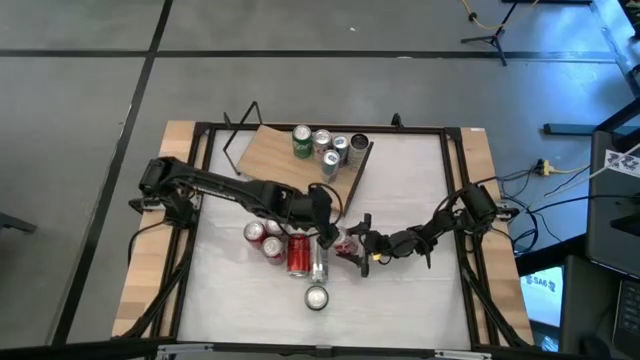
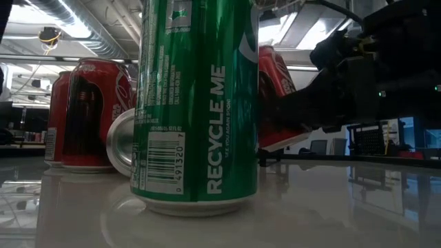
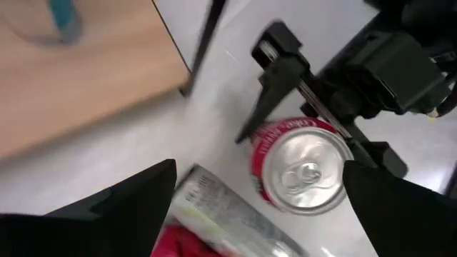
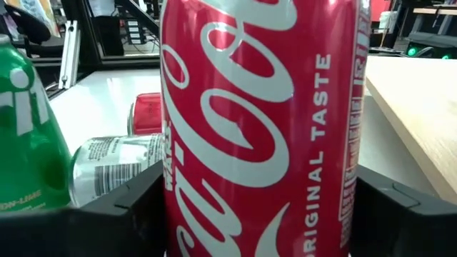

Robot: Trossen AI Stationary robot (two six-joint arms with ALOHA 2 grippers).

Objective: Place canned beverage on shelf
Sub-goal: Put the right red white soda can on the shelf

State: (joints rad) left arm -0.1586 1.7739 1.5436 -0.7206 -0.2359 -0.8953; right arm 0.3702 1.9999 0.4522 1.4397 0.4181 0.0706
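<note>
High view, going left to right: the left arm reaches in from the table's left edge, and the left gripper (image 1: 322,222) hangs over the cluster of cans mid-table with its fingers spread wide and nothing between them. Under and beside it are three upright red cans (image 1: 262,240), then a red can lying on its side (image 1: 298,254) with a silver can lying on its side (image 1: 319,262) right against it. A bit nearer the front edge is a lone green can (image 1: 316,297) standing upright.

Just right of that pile, the right gripper (image 1: 348,246) has its fingers on either side of an upright red Coca-Cola can (image 4: 260,128), which fills the right wrist view. The left wrist view shows the same can's silver top sitting between those dark fingers (image 3: 268,96), and the jaws look clamped on it.

The shelf (image 1: 290,160) is at the back of the table, its near corner close to the held can, with five cans (image 1: 328,144) already standing on its far right corner.
</note>
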